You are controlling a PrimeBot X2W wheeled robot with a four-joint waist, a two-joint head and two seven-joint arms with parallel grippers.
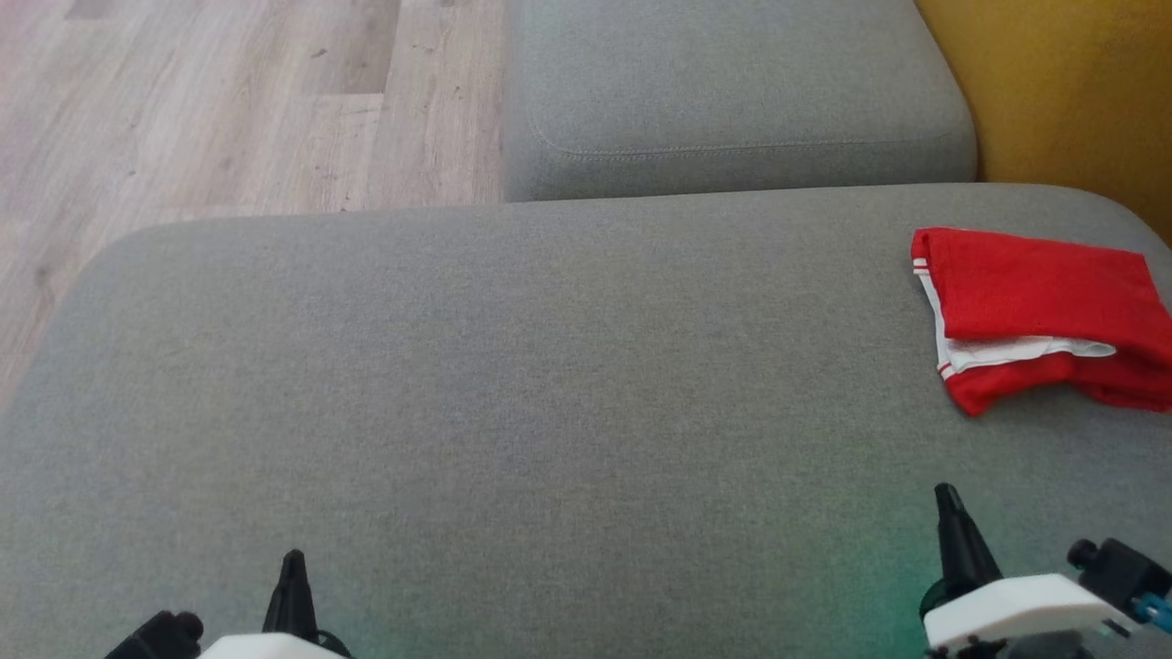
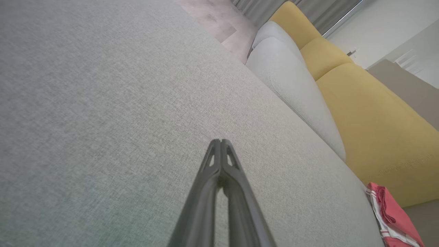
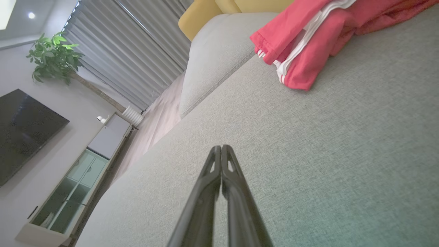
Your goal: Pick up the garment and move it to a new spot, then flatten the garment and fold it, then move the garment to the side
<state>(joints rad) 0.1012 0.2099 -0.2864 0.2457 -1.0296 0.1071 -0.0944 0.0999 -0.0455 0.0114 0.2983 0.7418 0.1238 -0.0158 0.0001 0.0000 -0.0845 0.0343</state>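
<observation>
The garment (image 1: 1044, 316) is red with white trim, folded into a compact pile at the far right of the grey sofa cushion (image 1: 513, 384). It also appears at the lower right of the left wrist view (image 2: 394, 219) and at the top of the right wrist view (image 3: 315, 37). My left gripper (image 1: 293, 563) sits at the bottom left, shut and empty, tips together (image 2: 220, 141). My right gripper (image 1: 946, 499) is at the lower right, shut and empty (image 3: 221, 147), below the garment and apart from it.
A second grey cushion (image 1: 732, 91) lies beyond the near one. Yellow sofa upholstery (image 1: 1071, 91) rises at the far right. Wooden floor (image 1: 229, 101) shows at the upper left. A TV (image 3: 24, 130), a low cabinet (image 3: 68, 192) and a plant (image 3: 53, 56) stand across the room.
</observation>
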